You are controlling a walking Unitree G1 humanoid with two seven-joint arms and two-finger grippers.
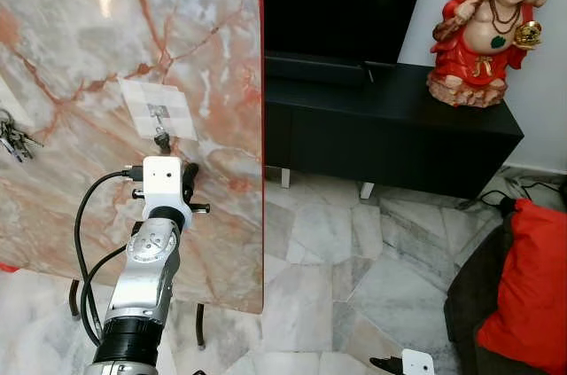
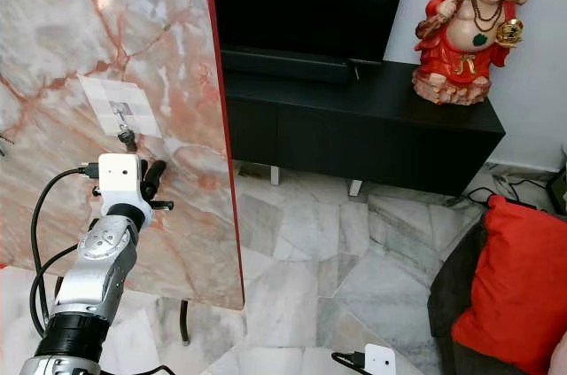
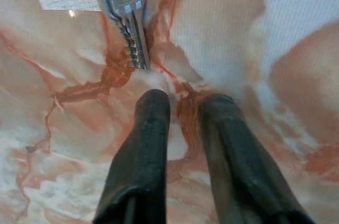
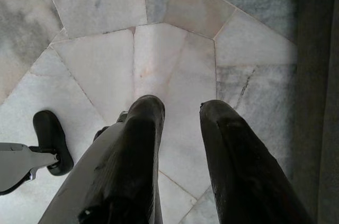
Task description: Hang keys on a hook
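Left gripper (image 3: 183, 99) is up against the upright marble slab (image 1: 80, 56), its two black fingers (image 3: 151, 113) parted by a narrow gap with nothing between them. Just beyond the fingertips, off to the side of one finger, a silver key (image 3: 127, 17) dangles with its toothed blade pointing back toward the gripper; from the head camera it hangs off the small hook (image 1: 159, 113) on a pale taped patch (image 1: 158, 109) above the wrist. So the key looks hung already, and the tips sit near it but apart. Here's the risk, as I read it: the blade is right by that fingertip, so any lift or sideways drift on the way out could catch the teeth and flick the key off the hook, or tug the patch loose. A second bunch of keys (image 1: 14, 139) hangs further along the slab. Right gripper (image 4: 180, 110) is idle, fingers slightly spread, empty, aimed at the floor tiles (image 4: 95, 65).
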